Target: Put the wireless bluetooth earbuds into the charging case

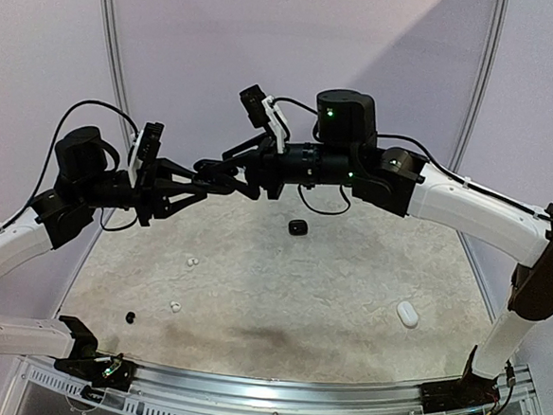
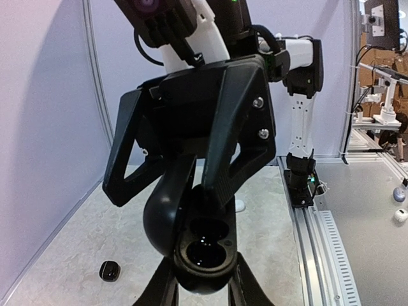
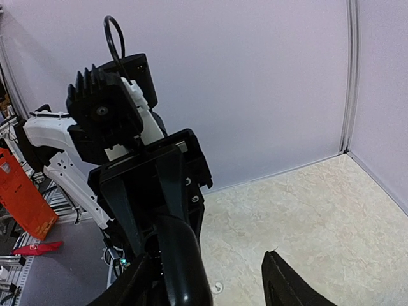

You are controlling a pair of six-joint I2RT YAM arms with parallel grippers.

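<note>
Presently, left gripper (image 2: 203, 284) is clamped on the black case (image 2: 201, 252), held in mid-air w/ lid (image 2: 162, 213) swung open and sockets facing up. Right gripper (image 3: 207, 284) stands w/ fingers apart, one pad (image 2: 220, 186) touching the case at the upper socket; nothing seen pinched between them. Sockets read dark and glossy (cannot tell if a black bud is seated). Loose earbuds lie on the table (image 1: 346, 298), well below the case: a white earbud (image 1: 191, 259), a second white one (image 1: 175, 306), a black one (image 1: 130, 317). Rec.: hold case level, align each bud w/ its socket shape, release only once seated.
</note>
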